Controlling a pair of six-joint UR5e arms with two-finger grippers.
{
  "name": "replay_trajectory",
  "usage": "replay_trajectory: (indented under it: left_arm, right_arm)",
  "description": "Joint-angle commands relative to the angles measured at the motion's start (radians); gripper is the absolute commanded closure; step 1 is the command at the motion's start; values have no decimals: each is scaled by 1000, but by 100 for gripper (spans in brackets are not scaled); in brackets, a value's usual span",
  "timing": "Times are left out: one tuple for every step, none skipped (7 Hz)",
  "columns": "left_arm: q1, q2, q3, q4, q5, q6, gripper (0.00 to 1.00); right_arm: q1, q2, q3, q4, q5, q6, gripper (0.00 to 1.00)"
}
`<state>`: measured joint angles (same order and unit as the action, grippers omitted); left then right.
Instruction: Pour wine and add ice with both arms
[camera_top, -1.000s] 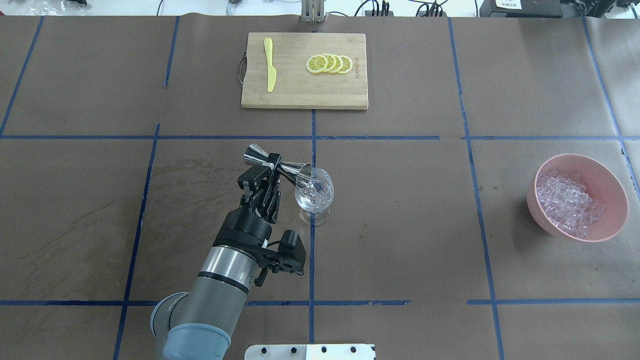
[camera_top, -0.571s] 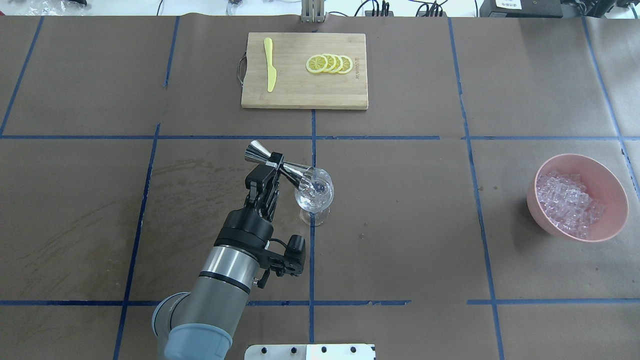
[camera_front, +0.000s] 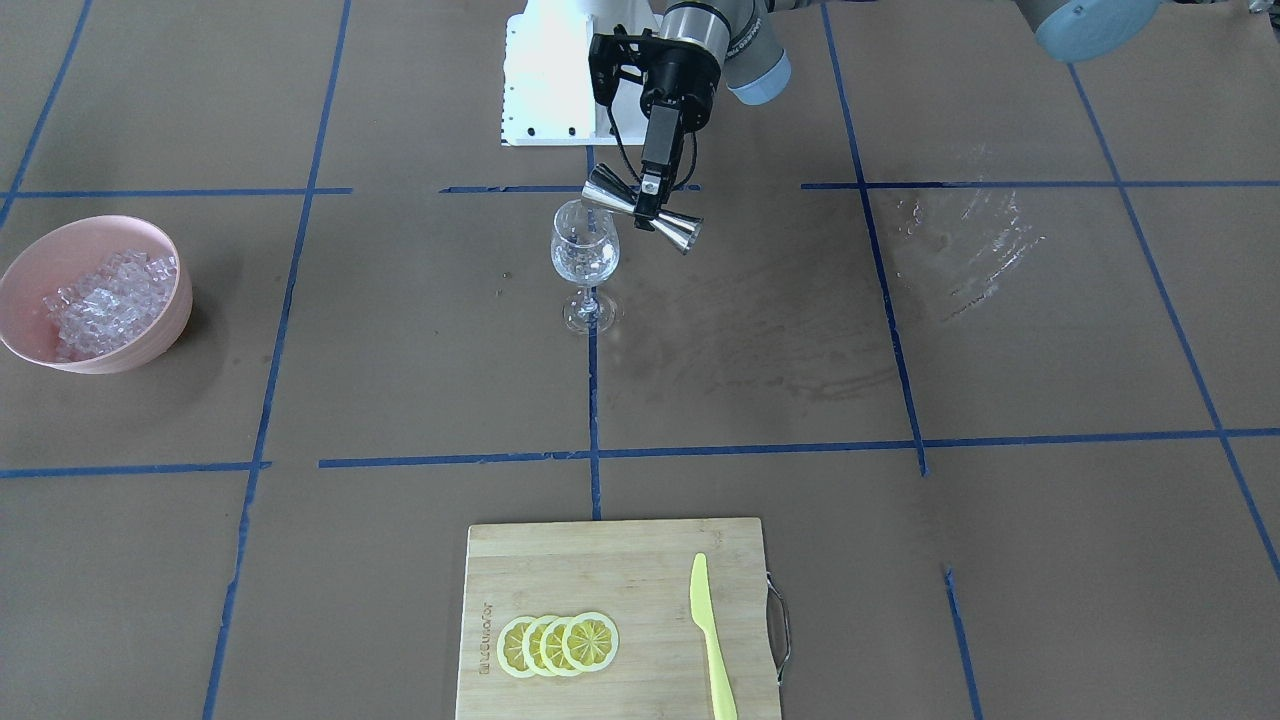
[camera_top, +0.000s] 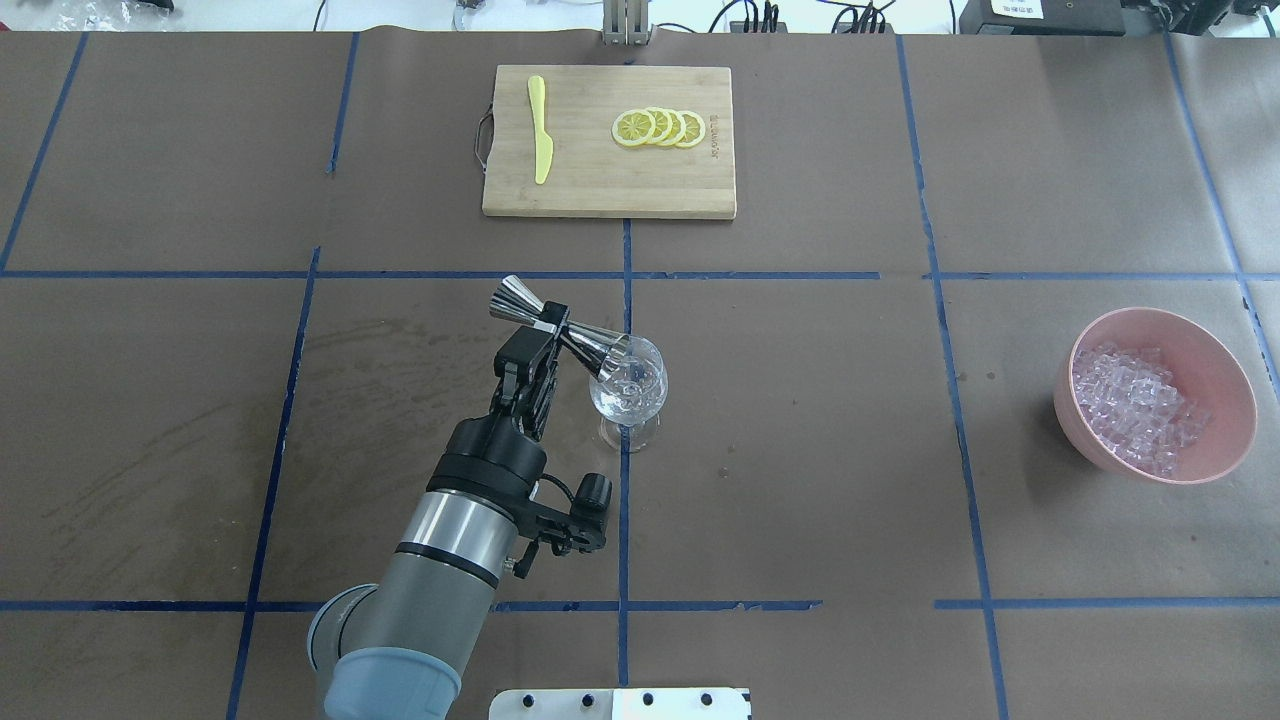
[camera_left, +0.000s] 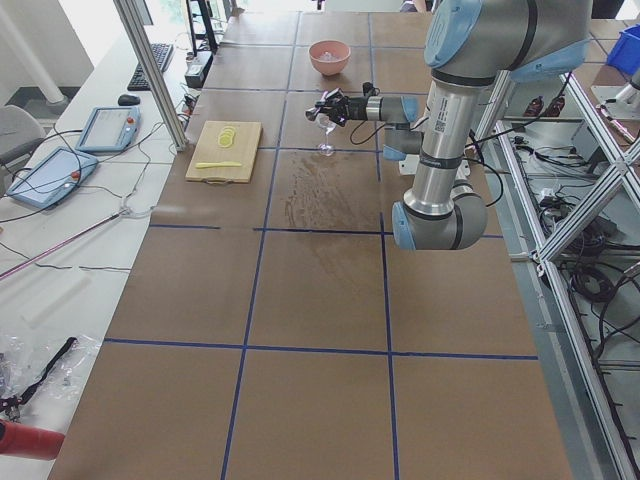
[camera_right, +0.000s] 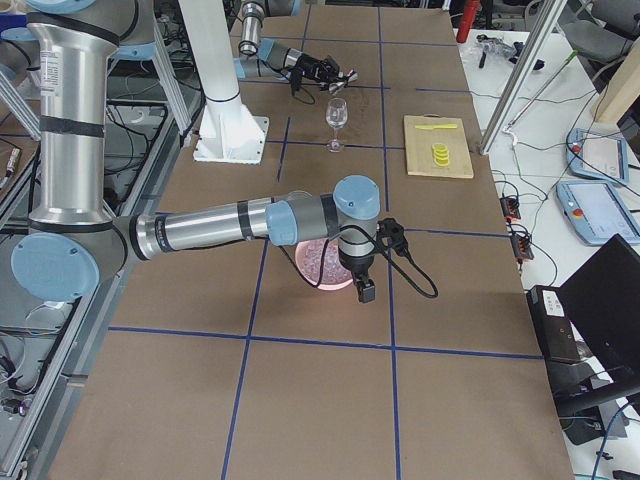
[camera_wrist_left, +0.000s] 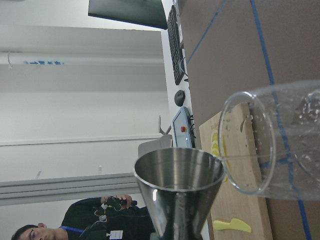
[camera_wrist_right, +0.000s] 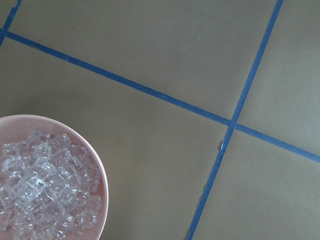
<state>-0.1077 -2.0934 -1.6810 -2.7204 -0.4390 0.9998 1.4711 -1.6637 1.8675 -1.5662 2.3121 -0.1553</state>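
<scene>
While over glass (camera_top: 632, 396) — jigger (camera_top: 592, 348) steeper.

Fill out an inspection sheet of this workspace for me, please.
Surface: table under brown paper, blue tape grid; pale streaks on the robot's left side.
Job's things: wine glass upright; jigger tipped, mouth at the glass's rim; ice in a pink bowl.
Clutter: cutting board with lemon slices and yellow knife.
Hands: left hand shut on the jigger; right hand over the bowl, open or shut unclear.
Cables: loop at the right wrist; more at the table's far edge.
Surroundings: a person; tablets on a side bench.
</scene>
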Motion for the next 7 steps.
replay_trajectory:
  left_arm:
    - [-1,1,-3,-111,-1,-3,100]
    - [-9,1,-3,-174,-1,-18,100]
    - [-16,3,-5,-227,-6,-42,100]
    - [-21,9,-6,-249,-9,-79,100]
    - [-24,18,-8,-283,-26,-85,100]
    - [-30,62,-9,-358,-64,-86,100]
    - [-30,102,-11,-413,-73,-86,100]
  right_arm:
    - [0,1,1,0,1,0,0]
    - [0,1,2,0,1,0,0]
    - [0,2,2,0,1,0,0]
    - [0,2,2,0,1,0,0]
    - [0,5,2,0,1,0,0]
    - [0,7,1,0,0,0,0]
    - [0,9,1,0,0,0,0]
